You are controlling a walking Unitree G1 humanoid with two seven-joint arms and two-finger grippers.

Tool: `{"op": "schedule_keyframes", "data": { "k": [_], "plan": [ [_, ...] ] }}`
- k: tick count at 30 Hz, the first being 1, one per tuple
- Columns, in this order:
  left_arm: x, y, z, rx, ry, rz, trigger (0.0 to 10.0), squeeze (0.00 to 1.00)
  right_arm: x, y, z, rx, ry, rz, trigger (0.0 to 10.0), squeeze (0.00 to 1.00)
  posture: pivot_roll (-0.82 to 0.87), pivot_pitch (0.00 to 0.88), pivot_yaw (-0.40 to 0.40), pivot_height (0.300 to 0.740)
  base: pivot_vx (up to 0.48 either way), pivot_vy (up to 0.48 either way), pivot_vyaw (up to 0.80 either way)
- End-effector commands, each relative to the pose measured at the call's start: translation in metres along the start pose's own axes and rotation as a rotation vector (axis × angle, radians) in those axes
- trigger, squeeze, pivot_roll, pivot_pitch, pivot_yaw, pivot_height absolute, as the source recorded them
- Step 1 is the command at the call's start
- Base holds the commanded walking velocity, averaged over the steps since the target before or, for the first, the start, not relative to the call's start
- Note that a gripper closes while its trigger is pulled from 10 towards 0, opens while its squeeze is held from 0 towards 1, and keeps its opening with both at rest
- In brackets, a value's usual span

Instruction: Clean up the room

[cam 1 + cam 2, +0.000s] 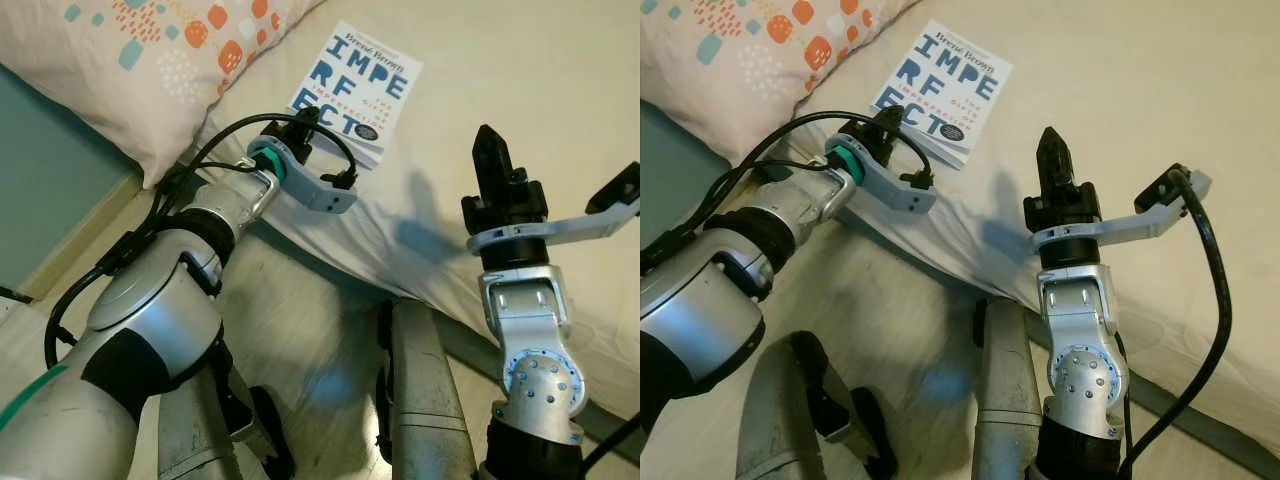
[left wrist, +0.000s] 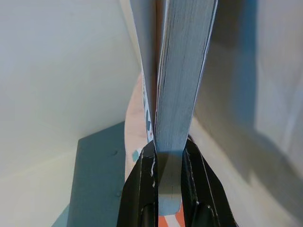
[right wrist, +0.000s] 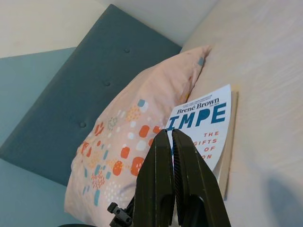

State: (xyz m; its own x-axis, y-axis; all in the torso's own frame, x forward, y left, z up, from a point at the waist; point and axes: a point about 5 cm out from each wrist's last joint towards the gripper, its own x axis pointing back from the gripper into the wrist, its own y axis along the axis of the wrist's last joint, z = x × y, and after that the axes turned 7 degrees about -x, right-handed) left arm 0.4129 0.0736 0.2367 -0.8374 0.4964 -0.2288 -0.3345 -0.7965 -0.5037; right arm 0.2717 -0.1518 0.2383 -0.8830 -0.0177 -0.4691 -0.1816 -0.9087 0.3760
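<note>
- The book [image 1: 358,92] is tilted up off the bed [image 1: 520,100], near the bed's edge, just beside the pillow [image 1: 150,60] at the head end.
- The left gripper [image 1: 300,128] is at the book's near edge; in its wrist view the black fingers [image 2: 142,189] grasp the book's edge, pages between them.
- The right gripper [image 1: 1053,150] hovers over the sheet, well apart from the book, fingers pressed together on nothing.
- A padded teal headboard [image 3: 71,104] stands behind the pillow.
</note>
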Motion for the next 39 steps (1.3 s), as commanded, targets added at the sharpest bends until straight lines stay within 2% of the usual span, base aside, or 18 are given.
{"op": "schedule_keyframes", "data": {
  "k": [1, 6, 11, 12, 13, 14, 17, 21, 22, 27, 29, 30, 32, 34, 36, 37, 38, 39],
  "plan": [
    [0.006, -0.005, -0.008, -0.008, -0.027, 0.016, 10.0, 0.0, 0.011, -0.008, -0.004, -0.024, -0.048, 0.016, 10.0, 0.0, -0.38, 0.36, 0.144, 0.471, 0.0, 0.0, 0.0],
    [0.011, -0.021, -0.015, -0.037, -0.072, 0.08, 10.0, 0.0, 0.01, -0.008, -0.005, -0.025, -0.053, 0.028, 10.0, 0.0, -0.38, 0.355, 0.124, 0.471, 0.0, 0.0, 0.0],
    [0.012, -0.027, -0.014, -0.057, -0.069, 0.092, 10.0, 0.0, 0.009, -0.008, -0.004, -0.026, -0.05, 0.034, 10.0, 0.0, -0.38, 0.351, 0.122, 0.471, 0.0, 0.0, 0.0],
    [0.012, -0.026, -0.014, -0.069, -0.063, 0.082, 10.0, 0.38, 0.008, -0.009, -0.003, -0.027, -0.047, 0.036, 10.0, 0.0, -0.37, 0.346, 0.121, 0.471, 0.0, 0.0, 0.0],
    [0.012, -0.026, -0.014, -0.069, -0.063, 0.082, 10.0, 0.38, 0.008, -0.009, -0.003, -0.027, -0.047, 0.036, 10.0, 0.0, -0.37, 0.346, 0.121, 0.471, 0.0, 0.0, 0.0],
    [0.011, -0.026, -0.013, -0.077, -0.055, 0.072, 10.0, 1.0, 0.007, -0.01, -0.003, -0.029, -0.044, 0.039, 10.0, 0.0, -0.37, 0.343, 0.12, 0.471, 0.0, 0.0, 0.0],
    [0.01, -0.026, -0.01, -0.083, -0.04, 0.072, 10.0, 1.0, 0.006, -0.01, -0.002, -0.031, -0.04, 0.042, 10.0, 0.0, -0.37, 0.338, 0.119, 0.471, 0.0, 0.0, 0.0],
    [0.008, -0.027, -0.007, -0.095, -0.028, 0.081, 10.0, 1.0, 0.004, -0.011, -0.002, -0.034, -0.033, 0.047, 10.0, 0.0, -0.37, 0.33, 0.116, 0.471, 0.0, 0.0, 0.0],
    [0.009, -0.027, -0.007, -0.091, -0.025, 0.086, 10.0, 0.0, 0.004, -0.011, -0.002, -0.034, -0.031, 0.047, 10.0, 0.0, -0.37, 0.325, 0.114, 0.471, 0.0, 0.0, 0.0],
    [0.011, -0.034, -0.01, -0.025, -0.034, 0.157, 10.0, 0.0, 0.002, -0.012, -0.002, -0.038, -0.025, 0.05, 10.0, 0.0, -0.36, 0.313, 0.11, 0.471, 0.0, 0.0, 0.0],
    [0.011, -0.034, -0.01, -0.025, -0.034, 0.157, 10.0, 0.0, 0.002, -0.012, -0.002, -0.038, -0.025, 0.05, 10.0, 0.0, -0.36, 0.313, 0.11, 0.471, 0.0, 0.0, 0.0],
    [0.014, -0.04, -0.012, 0.031, -0.047, 0.214, 10.0, 0.0, 0.001, -0.012, -0.002, -0.041, -0.023, 0.05, 10.0, 0.0, -0.34, 0.307, 0.11, 0.471, 0.0, 0.0, 0.0],
    [0.025, -0.062, -0.023, 0.243, -0.107, 0.412, 10.0, 0.0, -0.002, -0.013, -0.004, -0.048, -0.017, 0.053, 10.0, 0.0, -0.33, 0.296, 0.103, 0.471, 0.0, 0.0, 0.0],
    [0.025, -0.062, -0.023, 0.243, -0.107, 0.412, 10.0, 0.0, -0.002, -0.013, -0.004, -0.048, -0.017, 0.053, 10.0, 0.0, -0.33, 0.296, 0.103, 0.471, 0.0, 0.0, 0.0],
    [0.034, -0.07, -0.033, 0.355, -0.15, 0.506, 10.0, 0.0, -0.003, -0.015, -0.004, -0.054, -0.012, 0.058, 10.0, 0.0, -0.32, 0.284, 0.097, 0.471, 0.0, 0.0, 0.0],
    [0.034, -0.07, -0.033, 0.355, -0.15, 0.506, 10.0, 0.0, -0.003, -0.015, -0.004, -0.054, -0.012, 0.058, 10.0, 0.0, -0.32, 0.284, 0.097, 0.471, 0.0, 0.0, 0.0],
    [0.042, -0.074, -0.042, 0.406, -0.182, 0.554, 10.0, 0.0, -0.005, -0.016, -0.004, -0.059, -0.005, 0.065, 10.0, 0.0, -0.31, 0.27, 0.089, 0.471, 0.0, 0.0, 0.0],
    [0.042, -0.074, -0.042, 0.406, -0.182, 0.554, 10.0, 0.0, -0.005, -0.016, -0.004, -0.059, -0.005, 0.065, 10.0, 0.0, -0.31, 0.27, 0.089, 0.471, 0.0, 0.0, 0.0]
  ]
}}
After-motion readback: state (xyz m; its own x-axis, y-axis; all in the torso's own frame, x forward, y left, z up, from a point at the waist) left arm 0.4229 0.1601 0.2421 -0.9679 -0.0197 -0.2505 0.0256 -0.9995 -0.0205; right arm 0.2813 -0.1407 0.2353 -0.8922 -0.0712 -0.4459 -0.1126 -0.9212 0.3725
